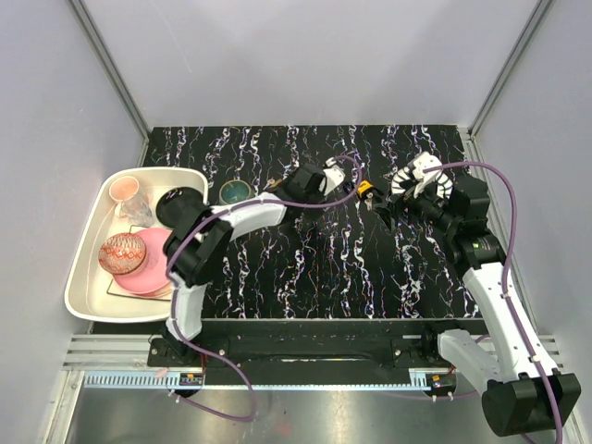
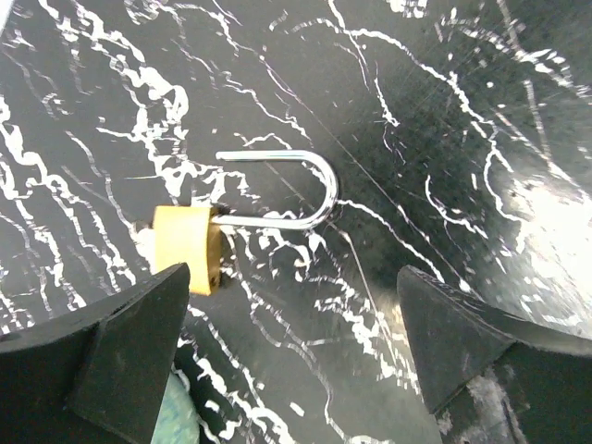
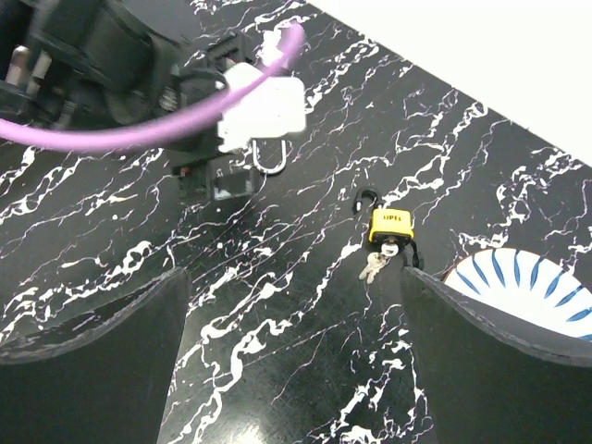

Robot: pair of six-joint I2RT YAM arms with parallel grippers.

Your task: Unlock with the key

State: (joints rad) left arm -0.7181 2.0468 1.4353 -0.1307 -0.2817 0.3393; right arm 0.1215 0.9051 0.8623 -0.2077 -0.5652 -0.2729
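L grip (image 2: 296, 287): my fingers spread, holding nothing, above table, brass padlock (image 2: 190, 248) beyond the fingertips.
brass padlock: flat on table (image 2: 444, 111), one shackle leg out of body.
R grip (image 3: 296, 287): spread, empty.
yellow padlock (image 3: 389, 225): on table ahead of R grip, keys (image 3: 375, 266) touching its base.

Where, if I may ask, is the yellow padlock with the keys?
The yellow padlock lies on the table, right of centre in the top view, just left of the blue-striped dish.

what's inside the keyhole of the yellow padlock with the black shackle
A silver key appears to sit in the yellow padlock, with a second key hanging beside it. Its blade is hidden inside the lock body.
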